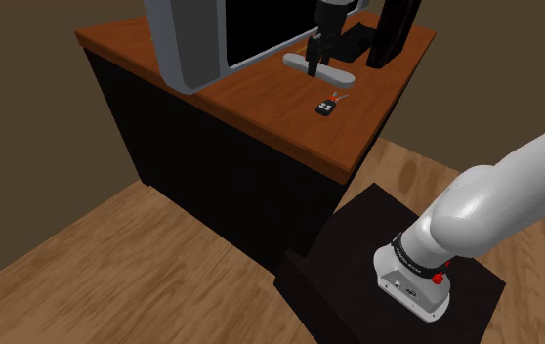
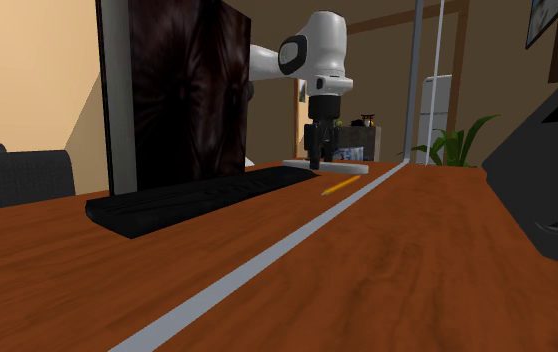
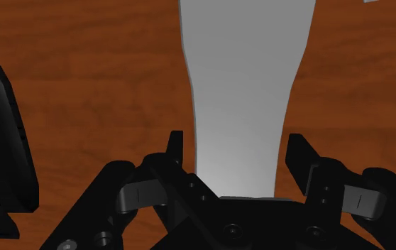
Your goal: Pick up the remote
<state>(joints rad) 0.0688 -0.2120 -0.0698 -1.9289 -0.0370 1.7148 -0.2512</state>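
The remote [image 1: 337, 72] is a long, plain grey slab lying flat on the brown wooden table top [image 1: 290, 122]. My black gripper [image 1: 312, 70] points straight down over it, fingertips at its level. In the wrist view the remote [image 3: 243, 85] runs away from the hand between the fingers of the gripper [image 3: 238, 145], which stand apart on either side of its narrow middle with small gaps, so it is not clasped. In the second exterior view the gripper [image 2: 316, 160] stands on the pale remote [image 2: 347, 167] at the table's far end.
A small black key fob [image 1: 327, 108] lies nearer the table's front edge. A large grey-framed screen [image 1: 197, 44] stands toward the shoulder view's left, and a black upright object [image 1: 396, 29] to the right. A yellow pencil [image 2: 339, 186] and a flat black base [image 2: 202, 195] lie near the remote.
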